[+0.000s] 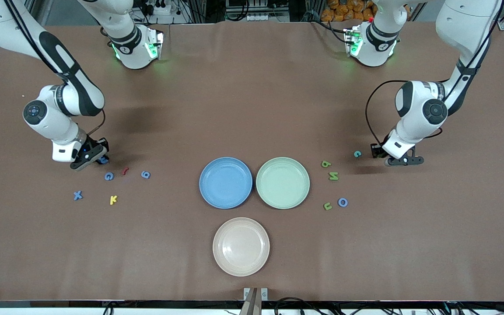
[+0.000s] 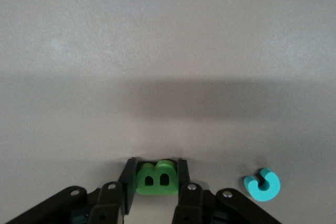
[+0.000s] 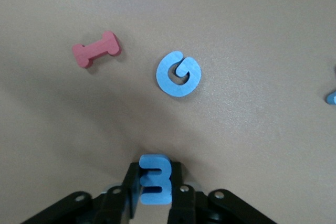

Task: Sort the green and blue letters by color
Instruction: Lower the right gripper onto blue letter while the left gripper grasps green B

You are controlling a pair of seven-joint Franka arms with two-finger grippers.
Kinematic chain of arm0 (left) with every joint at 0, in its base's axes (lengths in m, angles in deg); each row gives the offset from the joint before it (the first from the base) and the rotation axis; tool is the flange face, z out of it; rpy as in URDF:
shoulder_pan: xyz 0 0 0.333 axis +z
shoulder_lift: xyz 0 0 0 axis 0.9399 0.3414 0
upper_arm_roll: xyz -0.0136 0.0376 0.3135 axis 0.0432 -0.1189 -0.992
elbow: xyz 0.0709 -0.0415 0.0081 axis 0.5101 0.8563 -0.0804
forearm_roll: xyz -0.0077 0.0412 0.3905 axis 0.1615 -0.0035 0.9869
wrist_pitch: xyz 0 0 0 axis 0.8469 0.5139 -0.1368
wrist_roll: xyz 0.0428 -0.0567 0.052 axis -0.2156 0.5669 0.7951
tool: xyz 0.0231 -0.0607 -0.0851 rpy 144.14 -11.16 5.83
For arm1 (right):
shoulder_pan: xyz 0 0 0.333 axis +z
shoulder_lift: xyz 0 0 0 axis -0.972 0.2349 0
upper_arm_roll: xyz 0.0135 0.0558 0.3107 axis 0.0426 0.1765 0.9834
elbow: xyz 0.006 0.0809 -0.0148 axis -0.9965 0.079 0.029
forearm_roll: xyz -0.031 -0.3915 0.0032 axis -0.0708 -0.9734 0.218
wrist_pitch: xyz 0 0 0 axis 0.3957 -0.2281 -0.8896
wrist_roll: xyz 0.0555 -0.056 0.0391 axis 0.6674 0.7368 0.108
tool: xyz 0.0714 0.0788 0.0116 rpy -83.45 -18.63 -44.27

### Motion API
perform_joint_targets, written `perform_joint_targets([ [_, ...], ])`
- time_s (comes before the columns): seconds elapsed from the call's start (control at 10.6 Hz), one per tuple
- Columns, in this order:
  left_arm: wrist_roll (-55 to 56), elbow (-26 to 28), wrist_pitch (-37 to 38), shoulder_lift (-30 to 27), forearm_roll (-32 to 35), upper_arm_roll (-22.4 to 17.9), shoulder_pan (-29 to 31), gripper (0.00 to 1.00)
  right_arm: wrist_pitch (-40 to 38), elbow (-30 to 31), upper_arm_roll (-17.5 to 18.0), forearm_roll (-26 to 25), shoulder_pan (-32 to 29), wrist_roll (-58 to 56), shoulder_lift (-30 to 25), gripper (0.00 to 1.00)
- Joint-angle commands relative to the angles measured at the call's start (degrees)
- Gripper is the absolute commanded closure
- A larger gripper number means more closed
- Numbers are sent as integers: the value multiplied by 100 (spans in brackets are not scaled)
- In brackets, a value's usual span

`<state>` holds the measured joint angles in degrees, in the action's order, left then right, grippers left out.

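My right gripper [image 3: 154, 167] is shut on a blue 3 [image 3: 155, 179] down at the table, toward the right arm's end [image 1: 98, 157]. Close by lie a blue G [image 3: 178, 74], a blue 6 [image 1: 145, 174] and a blue X [image 1: 78, 195]. My left gripper [image 2: 156, 167] is shut on a green B [image 2: 156, 178], low at the table at the left arm's end [image 1: 377, 151]; the front view hides the B. Three olive green letters [image 1: 334, 176] and a blue O [image 1: 342, 202] lie between that gripper and the plates.
A blue plate [image 1: 225, 182] and a green plate [image 1: 282, 183] sit side by side mid-table, with a beige plate [image 1: 241, 246] nearer the camera. A red letter [image 3: 96, 49] and a yellow K [image 1: 113, 200] lie among the blue letters. A teal C [image 2: 262, 184] lies beside the left gripper.
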<state>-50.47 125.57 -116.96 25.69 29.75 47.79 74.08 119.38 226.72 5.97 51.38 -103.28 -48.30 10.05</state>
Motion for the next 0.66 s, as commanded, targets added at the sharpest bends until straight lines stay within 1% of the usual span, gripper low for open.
perform_joint_targets([
  [0.0, 117, -242, 1, -163, 158, 22, -25, 100, 121, -91, -23, -116, -135, 176, 95, 88],
  [0.09, 117, -417, 1, -172, 158, 57, -78, 100, -36, -91, -15, -116, -126, 490, -28, 92],
  [0.19, 152, -610, 1, -173, 149, 84, -322, 100, -394, -143, -6, -116, -65, 859, -160, 93],
  [0.28, 353, -847, 53, -155, 131, 66, -742, 100, -676, -196, 20, -116, -30, 1167, -326, 94],
  [0.47, 967, -1479, 526, 2, 131, 66, -1262, 100, -1257, -406, 29, -73, 329, 1782, -661, 94],
  [0.56, 1248, -1752, 615, 125, 123, 66, -1474, 100, -1477, -555, 29, 41, 601, 2264, -705, 94],
])
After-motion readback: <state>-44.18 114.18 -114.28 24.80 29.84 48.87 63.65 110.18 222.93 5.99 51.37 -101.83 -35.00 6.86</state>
